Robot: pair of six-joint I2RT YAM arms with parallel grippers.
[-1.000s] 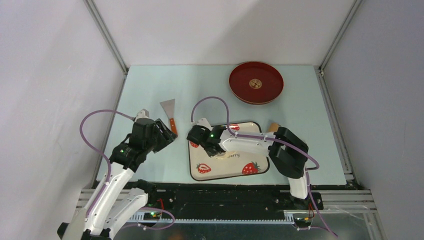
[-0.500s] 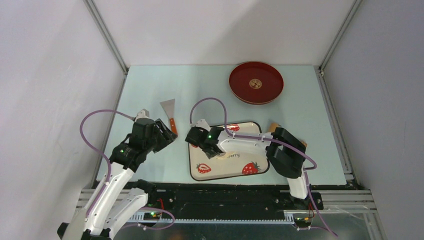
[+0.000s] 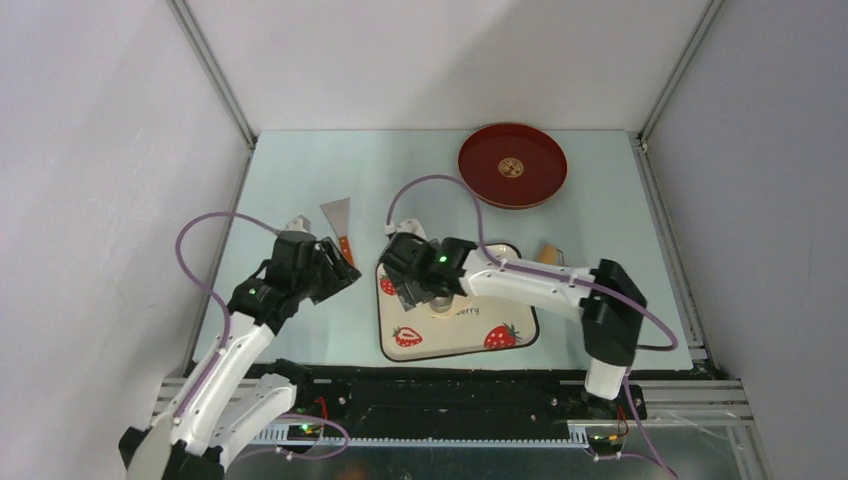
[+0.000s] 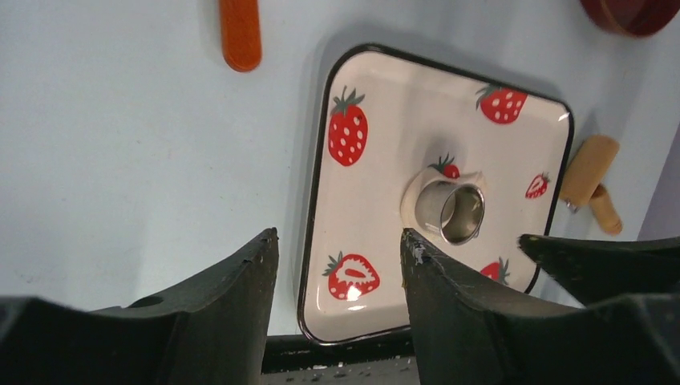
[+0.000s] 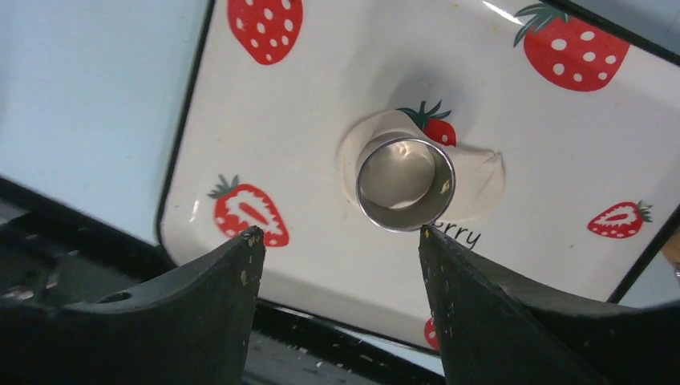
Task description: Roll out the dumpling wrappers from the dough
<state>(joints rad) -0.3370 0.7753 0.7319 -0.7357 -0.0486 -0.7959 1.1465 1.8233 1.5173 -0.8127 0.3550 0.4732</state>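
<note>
Your dough [image 5: 481,180] lies flat mid-plate [image 5: 265,136], its long axis running 9 to 3 o'clock in the right wrist view, with the ring cutter [image 5: 405,156] upright on it. Right end effector [image 5: 338,235] and left end effector [image 4: 338,234] are both spread apart, gripping nothing.

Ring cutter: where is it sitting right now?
In the right wrist view the ring cutter stands upright on the flattened dough near the middle of the strawberry plate, in line with the open right gripper.

ring cutter [image 5: 405,183]: polished shiny metal, just beyond the right jaws | dough [image 5: 481,178]: matt, smooth | plate [image 5: 281,136]: glossy white | roller [image 4: 588,168]: bare wood | tray [image 3: 485,160]: glossy red
</note>
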